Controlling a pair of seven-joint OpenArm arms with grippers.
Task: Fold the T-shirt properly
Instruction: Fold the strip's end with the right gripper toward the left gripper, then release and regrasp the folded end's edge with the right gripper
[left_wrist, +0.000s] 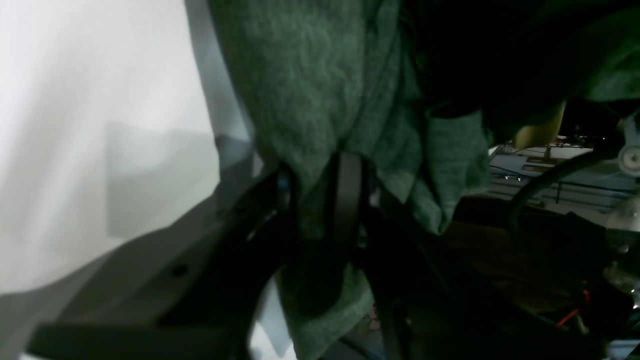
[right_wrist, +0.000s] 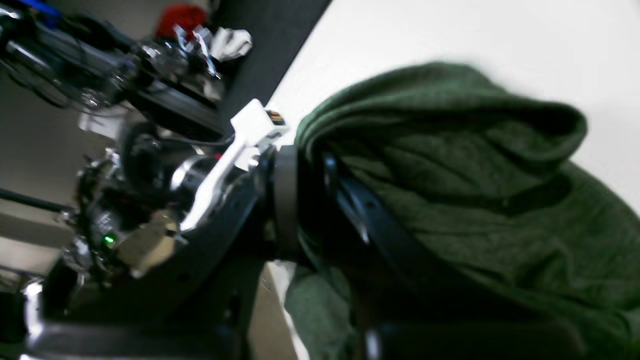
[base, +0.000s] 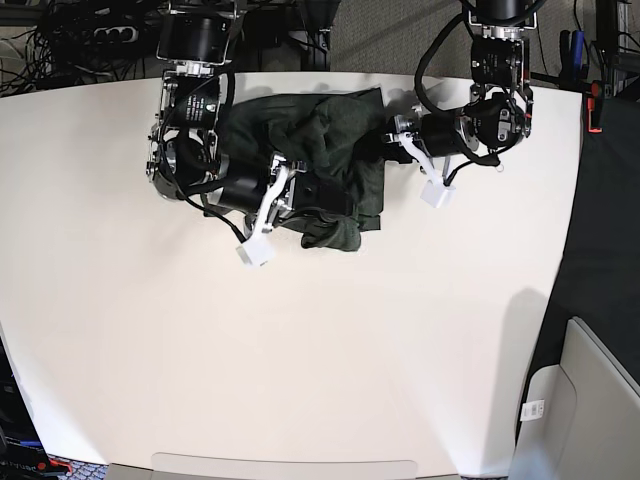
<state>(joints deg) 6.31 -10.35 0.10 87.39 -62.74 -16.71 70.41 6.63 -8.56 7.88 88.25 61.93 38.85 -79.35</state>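
The dark olive-green T-shirt (base: 335, 150) lies bunched in a crumpled heap at the far middle of the white table (base: 300, 350). My right gripper (base: 312, 196) comes in from the left and is shut on a thick fold of the T-shirt (right_wrist: 450, 165), with fabric between its black fingers (right_wrist: 285, 195). My left gripper (base: 388, 134) reaches in from the right at the heap's far right edge. In the left wrist view, the left gripper (left_wrist: 315, 177) is shut on a hanging fold of the T-shirt (left_wrist: 300, 85).
The table's right edge (base: 570, 230) runs beside a dark floor strip. A grey bin (base: 590, 400) stands at the lower right. Cables and gear (base: 90, 30) crowd the far edge behind both arm bases.
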